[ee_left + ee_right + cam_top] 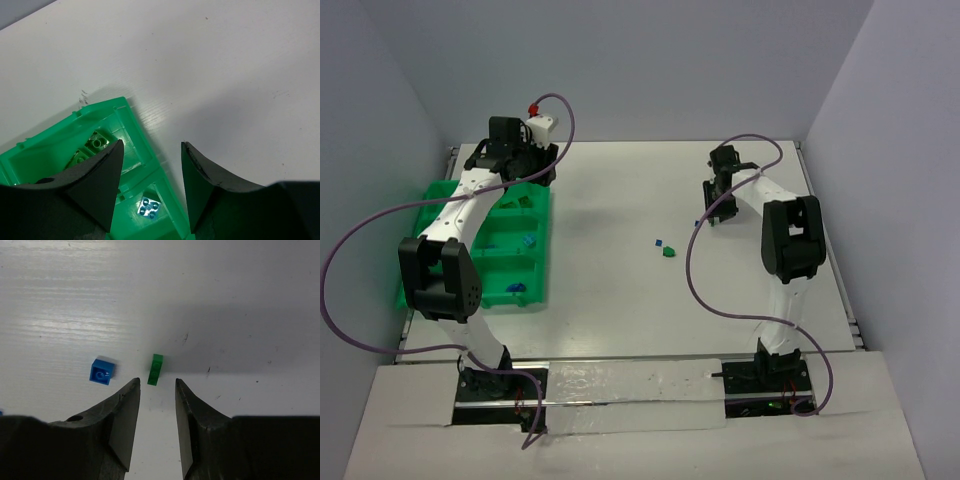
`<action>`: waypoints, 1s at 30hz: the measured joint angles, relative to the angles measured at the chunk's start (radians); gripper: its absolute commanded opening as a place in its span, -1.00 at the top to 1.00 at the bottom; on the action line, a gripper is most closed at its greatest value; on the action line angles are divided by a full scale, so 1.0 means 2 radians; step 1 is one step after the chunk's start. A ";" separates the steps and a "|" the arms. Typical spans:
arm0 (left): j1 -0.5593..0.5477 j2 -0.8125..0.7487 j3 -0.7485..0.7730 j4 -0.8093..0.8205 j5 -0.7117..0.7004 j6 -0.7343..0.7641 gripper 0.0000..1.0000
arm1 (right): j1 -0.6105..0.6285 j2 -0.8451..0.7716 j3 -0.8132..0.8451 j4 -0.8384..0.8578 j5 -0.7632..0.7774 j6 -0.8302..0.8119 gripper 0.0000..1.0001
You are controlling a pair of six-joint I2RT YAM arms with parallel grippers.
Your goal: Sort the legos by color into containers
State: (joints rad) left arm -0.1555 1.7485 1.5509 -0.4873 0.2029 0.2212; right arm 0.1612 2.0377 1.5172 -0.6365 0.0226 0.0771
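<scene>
White table [620, 300] fills the room's middle, both arms bolted at its 6 o'clock edge. Left arm [460, 215] reaches up over the tray, right arm [790, 240] bends in from the 3 o'clock side. Bright green tray [542, 262] sits at approx. 9 o'clock on the table, its compartments running front to back. Left gripper [150, 150] hangs over the tray's far corner, fingers spread w/ nothing between them, partly over the tray wall and partly over bare table. Right gripper [156, 382] is low over the tabletop, fingers apart by a narrow gap, pinching nothing. Green lego [155, 369] lies on the table right at 12 o'clock of that gap, just past the tips, not btwn them. Blue lego [102, 371] lies flat at about 10 o'clock from the tips, apart from the green one. In the tray, green bricks [97, 143] sit in the corner compartment and a light blue brick [149, 208] sits studs-up in the next one, at 6 o'clock in the left wrist view. Can't tell the rest of the tray's contents.
</scene>
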 measured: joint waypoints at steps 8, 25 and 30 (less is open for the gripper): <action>0.000 0.000 0.000 0.000 -0.007 0.000 -0.18 | 0.000 0.018 0.001 0.000 0.004 -0.001 0.30; 0.000 0.000 0.000 -0.002 0.002 0.000 -0.40 | -0.004 0.019 0.002 -0.006 -0.057 -0.020 1.00; 0.000 0.000 0.012 -0.016 0.063 -0.003 -0.63 | -0.016 -0.033 -0.011 -0.006 -0.151 -0.061 1.00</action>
State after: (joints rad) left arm -0.1551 1.7493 1.5740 -0.5188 0.3297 0.2142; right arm 0.1294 1.9720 1.4956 -0.6487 -0.2793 -0.0446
